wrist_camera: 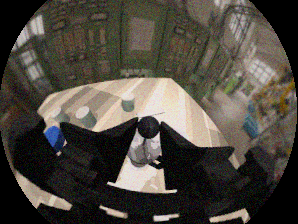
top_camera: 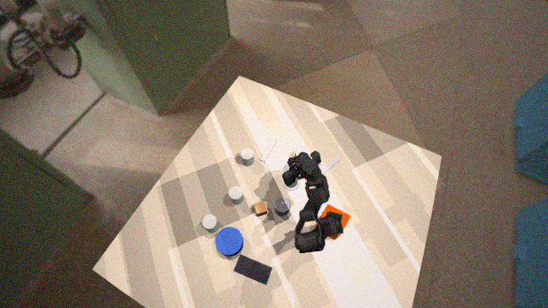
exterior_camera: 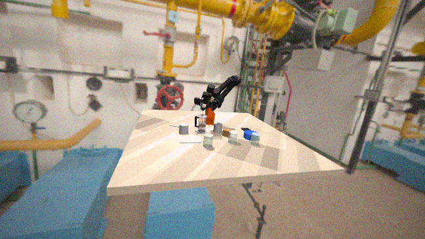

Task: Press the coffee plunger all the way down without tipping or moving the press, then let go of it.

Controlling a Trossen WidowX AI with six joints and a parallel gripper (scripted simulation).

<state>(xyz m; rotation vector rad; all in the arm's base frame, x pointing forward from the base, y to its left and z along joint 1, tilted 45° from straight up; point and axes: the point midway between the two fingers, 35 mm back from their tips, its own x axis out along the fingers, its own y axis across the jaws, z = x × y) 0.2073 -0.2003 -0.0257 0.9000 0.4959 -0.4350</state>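
Note:
The coffee press [top_camera: 292, 186] [exterior_camera: 201, 126] stands upright on the table, a clear glass with a black handle, mostly covered by my arm in the top view. Its black round plunger knob [wrist_camera: 148, 128] sits between my fingertips in the wrist view. My gripper [exterior_camera: 202, 108] [wrist_camera: 149, 122] points down over the press and is shut on the knob. In the exterior view a short length of rod shows between the fingers and the lid, so the knob stands above the lid. The filter's height inside the glass is too small to tell.
A dark grey cup [top_camera: 282, 206] [exterior_camera: 218, 128] and a small brown block [top_camera: 260, 208] stand near the press. Another grey cup [exterior_camera: 183, 129] is on its other side. Three pale-topped cups, a blue disc [top_camera: 229, 241] and a black slab [top_camera: 253, 269] lie farther out.

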